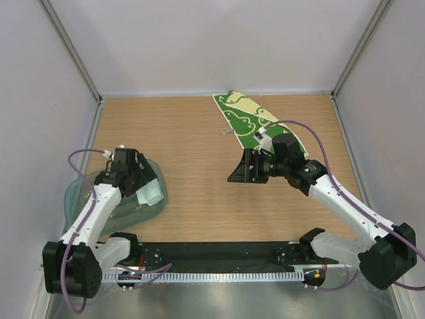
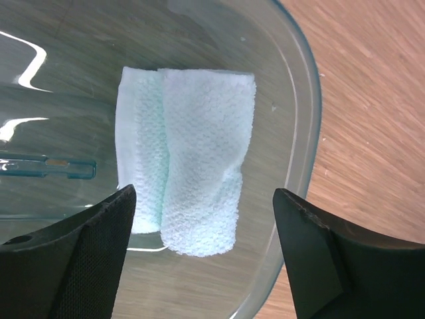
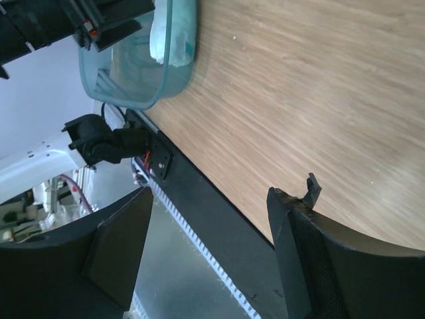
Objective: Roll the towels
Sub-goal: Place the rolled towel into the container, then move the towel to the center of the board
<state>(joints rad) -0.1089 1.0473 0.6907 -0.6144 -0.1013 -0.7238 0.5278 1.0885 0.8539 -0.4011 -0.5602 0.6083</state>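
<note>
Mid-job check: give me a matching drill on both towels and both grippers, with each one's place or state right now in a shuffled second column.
Column one:
1. mint towel
2. patterned towel
3. left gripper
4. right gripper

Column two:
A. open over the wooden table, nothing between its fingers
B. rolled, lying inside the bin
C. open above the bin
D. unrolled, flat at the table's far edge

Pairs: 1-B, 2-D, 3-C, 4-A

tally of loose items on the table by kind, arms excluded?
Towels: 2 (mint towel lying in the bin, green patterned towel spread out at the far side)
Bins: 1 (bin, clear teal plastic)
Total: 3
</note>
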